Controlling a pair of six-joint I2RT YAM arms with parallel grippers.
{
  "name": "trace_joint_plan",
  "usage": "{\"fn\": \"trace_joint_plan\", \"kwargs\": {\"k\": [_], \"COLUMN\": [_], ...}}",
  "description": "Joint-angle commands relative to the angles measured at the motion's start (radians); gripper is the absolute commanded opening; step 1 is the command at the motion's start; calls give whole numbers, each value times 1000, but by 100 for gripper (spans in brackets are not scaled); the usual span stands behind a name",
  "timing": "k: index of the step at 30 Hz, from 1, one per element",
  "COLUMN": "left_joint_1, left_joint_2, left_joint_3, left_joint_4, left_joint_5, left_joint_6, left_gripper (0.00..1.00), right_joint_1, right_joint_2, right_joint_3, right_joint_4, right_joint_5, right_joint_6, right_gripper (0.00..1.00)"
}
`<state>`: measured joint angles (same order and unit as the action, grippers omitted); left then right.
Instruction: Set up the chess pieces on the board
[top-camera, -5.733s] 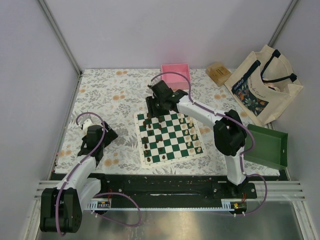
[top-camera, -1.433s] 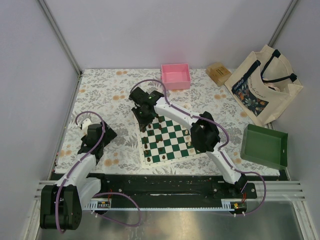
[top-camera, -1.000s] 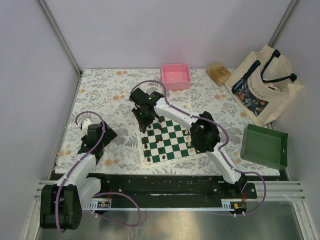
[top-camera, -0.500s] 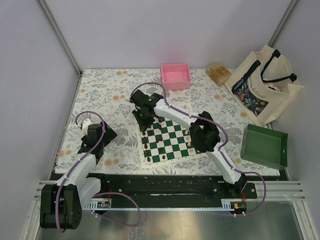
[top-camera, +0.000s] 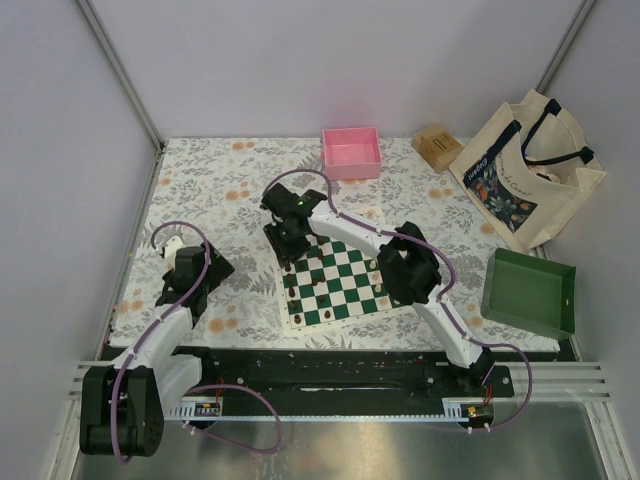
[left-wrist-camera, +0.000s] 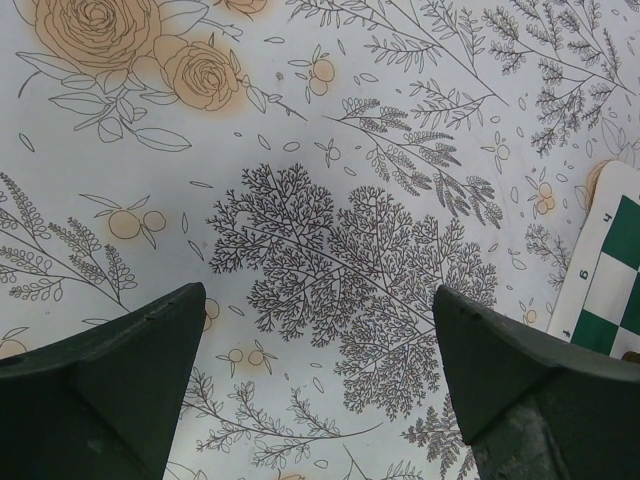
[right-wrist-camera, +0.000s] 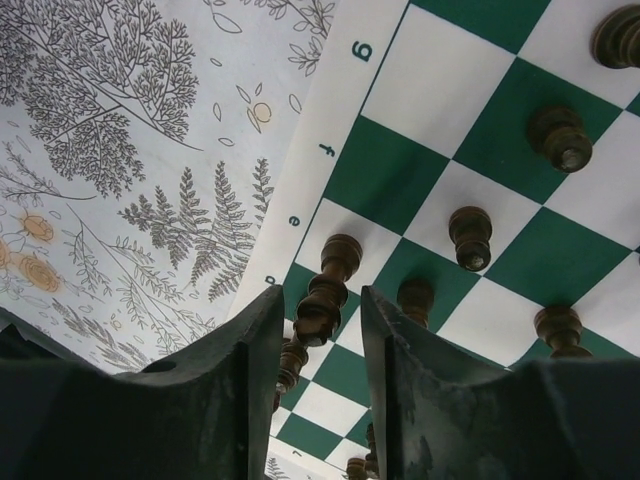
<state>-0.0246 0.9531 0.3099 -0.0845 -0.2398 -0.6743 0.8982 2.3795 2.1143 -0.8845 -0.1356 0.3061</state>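
Note:
The board (top-camera: 345, 278) is a green and white checked mat in the middle of the table, with dark chess pieces (top-camera: 300, 290) on its left side and cream ones (top-camera: 385, 275) on its right. My right gripper (top-camera: 290, 243) hangs over the board's far left corner. In the right wrist view its jaws (right-wrist-camera: 320, 300) stand open around a dark piece (right-wrist-camera: 325, 295) that stands upright on an edge square, with a gap on both sides. More dark pieces (right-wrist-camera: 470, 235) stand nearby. My left gripper (left-wrist-camera: 320, 300) is open over bare tablecloth left of the board (left-wrist-camera: 610, 260).
A pink tray (top-camera: 351, 152) sits at the back, with a wooden block (top-camera: 437, 146) and a tote bag (top-camera: 525, 170) to its right. A green tray (top-camera: 530, 292) lies right of the board. The floral cloth (top-camera: 220, 190) covers the table.
My right gripper's jaws have spread apart off the dark piece, which now stands free on the board. The left arm has not moved.

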Motion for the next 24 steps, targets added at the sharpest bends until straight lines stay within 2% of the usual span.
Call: {"fn": "trace_joint_plan", "kwargs": {"k": [1,6,10,17,24], "left_joint_1": [0,2,0,2,0], "left_joint_2": [3,-1,-2,-7,-8], "left_joint_3": [40,37,37,34,34], "left_joint_4": [25,26,28,28,28], "left_joint_5": [-4,-6,-4,-4,-4], "left_joint_6": [2,2,4,4,4], "left_gripper": [99,99,99,99,99], "right_joint_1": [4,-8,-31,-108,-192], "right_joint_2": [-74,-118,-164,-239,-214], "right_joint_3": [27,64,73,-31,-83], "right_joint_4": [-4,-16,-14,41,64], "right_joint_5": [-30,-13,2,122,120], "right_joint_6": [-16,-22,-24,4,30], "right_gripper": [47,55,57,60,61]}}
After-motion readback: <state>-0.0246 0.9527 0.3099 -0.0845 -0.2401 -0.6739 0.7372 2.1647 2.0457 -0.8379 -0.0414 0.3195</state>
